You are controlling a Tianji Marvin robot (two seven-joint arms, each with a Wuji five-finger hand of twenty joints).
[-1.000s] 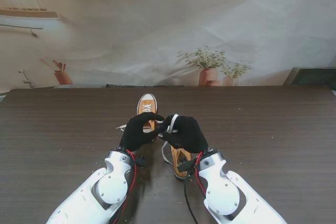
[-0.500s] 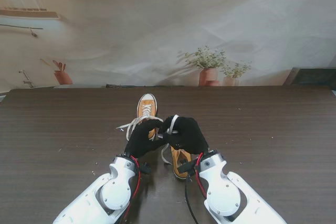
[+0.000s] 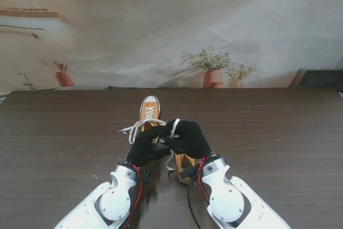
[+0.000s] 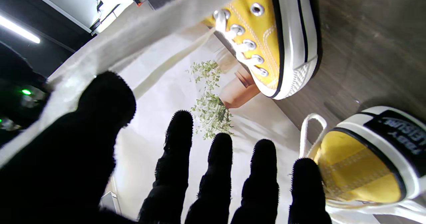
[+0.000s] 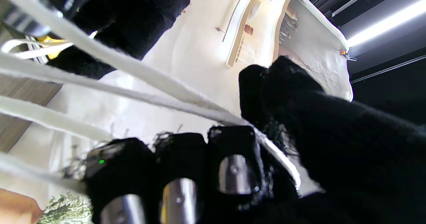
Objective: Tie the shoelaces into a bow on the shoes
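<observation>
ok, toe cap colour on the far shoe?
White toe cap on the yellow shoe, edged by a black stripe; clearest in the stand view.

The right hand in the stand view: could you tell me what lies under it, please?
Under the right hand lies the nearer yellow shoe; only its heel end and a white lace loop show. Its tongue and eyelets are covered.

Both hands crowd together over the near shoe (image 3: 184, 163), left hand (image 3: 144, 146) touching right hand (image 3: 187, 138), with laces (image 3: 140, 126) strung between them and the near shoe. Wide bare table (image 3: 278, 132) lies open left and right; potted plants (image 3: 214, 71) line the far edge.
</observation>
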